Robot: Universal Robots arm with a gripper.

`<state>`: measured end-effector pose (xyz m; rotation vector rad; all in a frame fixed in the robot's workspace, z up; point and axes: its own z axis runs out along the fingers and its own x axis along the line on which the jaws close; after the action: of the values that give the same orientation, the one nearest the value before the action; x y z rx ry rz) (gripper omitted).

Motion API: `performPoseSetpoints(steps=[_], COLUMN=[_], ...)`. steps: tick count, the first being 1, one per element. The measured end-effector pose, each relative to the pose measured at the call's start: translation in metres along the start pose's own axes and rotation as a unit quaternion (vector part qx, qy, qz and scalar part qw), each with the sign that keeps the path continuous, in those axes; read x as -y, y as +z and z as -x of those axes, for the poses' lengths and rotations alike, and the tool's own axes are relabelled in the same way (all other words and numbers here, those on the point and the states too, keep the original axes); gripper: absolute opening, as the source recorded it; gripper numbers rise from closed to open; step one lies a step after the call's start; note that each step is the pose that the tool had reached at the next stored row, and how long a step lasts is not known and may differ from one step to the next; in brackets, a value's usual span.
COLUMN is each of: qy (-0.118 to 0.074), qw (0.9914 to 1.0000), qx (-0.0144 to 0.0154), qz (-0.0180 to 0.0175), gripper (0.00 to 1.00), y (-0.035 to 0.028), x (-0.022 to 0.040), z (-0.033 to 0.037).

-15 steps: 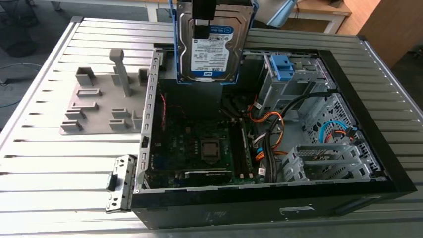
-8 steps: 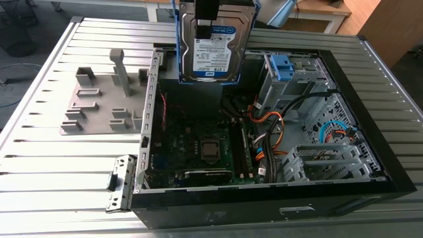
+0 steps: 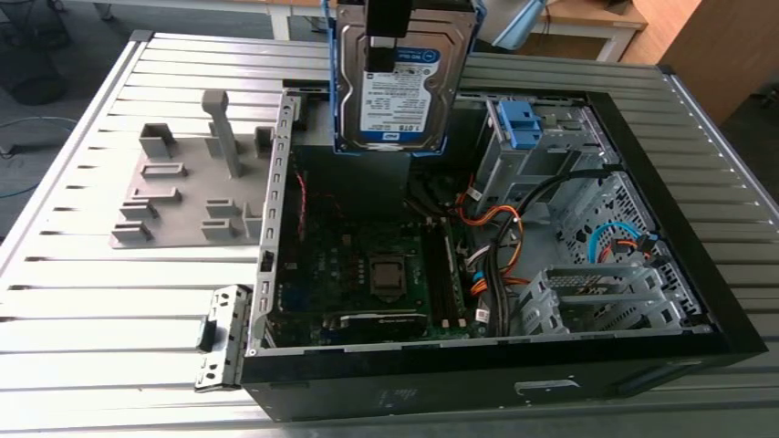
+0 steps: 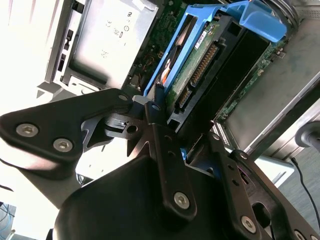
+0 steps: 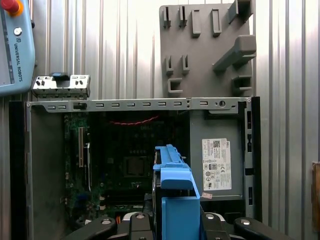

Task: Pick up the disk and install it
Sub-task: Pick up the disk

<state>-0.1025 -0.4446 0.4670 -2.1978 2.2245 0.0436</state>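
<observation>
Silver-bodied and framed by its blue bracket, the disk hangs on edge above the far side of the open computer case, touching nothing below it. The tool is clamped on it: in the second wrist view the black fingers press on its two flat faces, and in the exterior view one finger lies over the top of the labelled face. The connector edge faces up, toward the tool. Holding it by the faces probably leaves the bracket's side rails free to meet a bay. So the pick-up looks done and the fitting is not.

The case lies on its side on the slatted metal worktop with its panel off, which gives access from above. Inside it are the motherboard, a tangle of orange and black cables, a metal drive cage with a blue latch, and, in the first wrist view, a grey power-supply box with a white sticker. Whether the cage's slots are free I cannot tell. Beside the case, on the exterior view's left, a grey fixture plate rests on the worktop.
</observation>
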Motion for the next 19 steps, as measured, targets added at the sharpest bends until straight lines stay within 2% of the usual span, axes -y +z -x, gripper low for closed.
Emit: performPoseSetpoints(steps=[19], qy=[0.000], qw=[1.00000], qx=[0.0000], qz=[0.0000], gripper=[0.36], y=[-0.0001], x=[0.0081], z=[0.0001])
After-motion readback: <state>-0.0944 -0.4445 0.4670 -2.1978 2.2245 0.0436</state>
